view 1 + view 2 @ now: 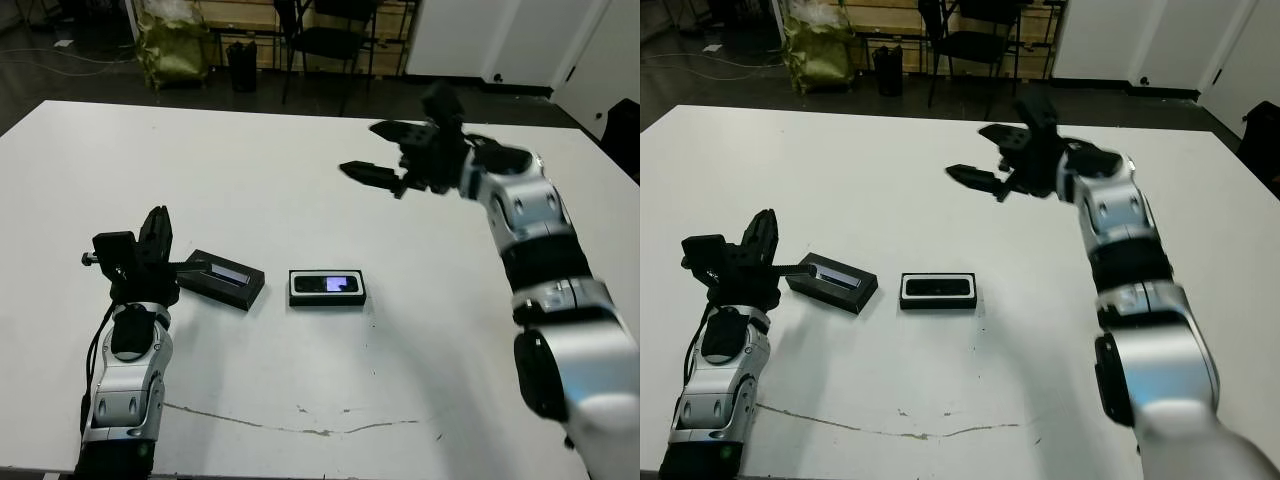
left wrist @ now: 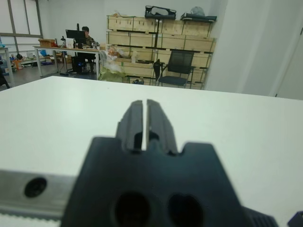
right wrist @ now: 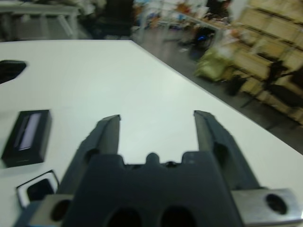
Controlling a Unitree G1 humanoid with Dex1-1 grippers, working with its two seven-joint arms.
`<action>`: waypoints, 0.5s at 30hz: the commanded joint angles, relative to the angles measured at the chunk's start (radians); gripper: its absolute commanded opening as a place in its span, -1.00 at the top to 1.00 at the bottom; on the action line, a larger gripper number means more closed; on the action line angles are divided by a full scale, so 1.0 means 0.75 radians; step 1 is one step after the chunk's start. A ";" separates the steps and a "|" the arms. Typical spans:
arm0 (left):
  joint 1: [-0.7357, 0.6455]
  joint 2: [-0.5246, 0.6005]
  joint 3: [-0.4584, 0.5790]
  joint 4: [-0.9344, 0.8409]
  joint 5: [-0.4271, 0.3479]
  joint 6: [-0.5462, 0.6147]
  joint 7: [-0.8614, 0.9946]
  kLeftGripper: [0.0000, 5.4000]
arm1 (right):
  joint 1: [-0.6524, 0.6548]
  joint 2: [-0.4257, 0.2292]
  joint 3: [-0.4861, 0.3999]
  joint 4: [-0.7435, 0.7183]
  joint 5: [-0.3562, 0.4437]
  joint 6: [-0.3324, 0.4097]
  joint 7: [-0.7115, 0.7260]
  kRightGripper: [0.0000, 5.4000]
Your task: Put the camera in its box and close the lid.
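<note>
my left forearm sits closest in the head view, low at the near left of the white table [image 1: 300, 160], and my left pincer [image 1: 155, 232] rises from it with its two black fingers pressed together and nothing between them; the left wrist view shows only a hairline slit between them. just to the right of that pincer, well below its tip, lies the lid [image 1: 222, 278], a flat black rectangle with a pale grey-blue stripe along its top, lying flat and turned at a slant. a little further right of the lid, apart from it, sits the box [image 1: 327, 289], a shallow black tray with a white lining. the camera [image 1: 328, 285] lies flat inside it, a slim black bar with a small bluish window on its face. the box has no cover on it.

my right pincer [image 1: 381, 152] hangs in the air well beyond the box and to its right, far from my left pincer. its fingers are spread wide and hold nothing, one tip pointing left above the table. in the right wrist view the lid and a corner of the box show past my left-hand finger [image 3: 106, 135].

a thin dark crack [image 1: 300, 425] runs along the table's near edge.
</note>
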 commanded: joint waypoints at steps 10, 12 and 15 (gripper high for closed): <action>-0.037 0.130 0.043 -0.007 -0.035 0.021 -0.134 1.00 | 0.384 0.024 -0.104 -0.207 0.137 -0.169 -0.217 0.83; -0.046 0.162 0.054 0.007 -0.046 -0.005 -0.176 1.00 | 0.433 0.036 -0.114 -0.238 0.162 -0.186 -0.241 0.99; -0.065 0.211 0.071 0.060 -0.059 -0.091 -0.243 1.00 | 0.497 0.054 -0.128 -0.285 0.205 -0.192 -0.271 0.99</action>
